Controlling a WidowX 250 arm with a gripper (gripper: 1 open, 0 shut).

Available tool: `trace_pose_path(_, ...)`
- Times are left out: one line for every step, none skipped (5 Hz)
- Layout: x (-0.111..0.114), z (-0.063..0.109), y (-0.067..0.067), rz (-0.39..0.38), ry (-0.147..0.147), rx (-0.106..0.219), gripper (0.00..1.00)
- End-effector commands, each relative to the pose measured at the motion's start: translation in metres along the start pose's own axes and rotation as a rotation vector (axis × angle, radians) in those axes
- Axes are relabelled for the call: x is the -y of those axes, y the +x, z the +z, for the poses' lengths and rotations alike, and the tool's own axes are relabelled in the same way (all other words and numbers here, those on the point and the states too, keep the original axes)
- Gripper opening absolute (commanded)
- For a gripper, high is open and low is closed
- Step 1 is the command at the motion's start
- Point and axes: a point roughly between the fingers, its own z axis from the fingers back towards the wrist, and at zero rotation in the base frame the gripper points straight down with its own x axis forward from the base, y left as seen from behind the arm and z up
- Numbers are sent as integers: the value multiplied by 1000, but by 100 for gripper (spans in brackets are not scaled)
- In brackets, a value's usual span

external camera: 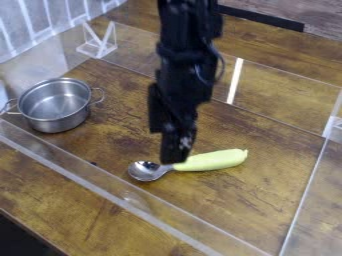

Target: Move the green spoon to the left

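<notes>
The green spoon [201, 161] lies flat on the wooden table, its yellow-green handle pointing right and its silver bowl [146, 171] to the left. My black gripper [170, 140] points straight down just above the spoon's neck, where bowl meets handle. Its fingers stand open with nothing between them. The front finger [179, 145] covers a bit of the handle's left end. I see no contact with the spoon.
A round steel pot [55, 104] with side handles sits at the left. Clear acrylic walls [94, 180] fence the work area along the front and right side. A small clear stand [96, 38] is at the back left.
</notes>
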Motion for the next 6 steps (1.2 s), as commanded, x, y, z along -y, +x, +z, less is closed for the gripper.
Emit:
trace_pose_path(-2, -11, 14, -49, 23, 34, 100)
trace_pose_path(-5, -15, 13, -72, 18, 50, 100)
trace_pose_path(-8, -13, 9, -79, 16, 62, 0)
trace_pose_path(-12, -15, 14, -88, 14, 70, 0)
trace_pose_path(-14, -11, 20, -91, 13, 79, 0)
trace_pose_path(-14, -9, 27, -105, 13, 90, 0)
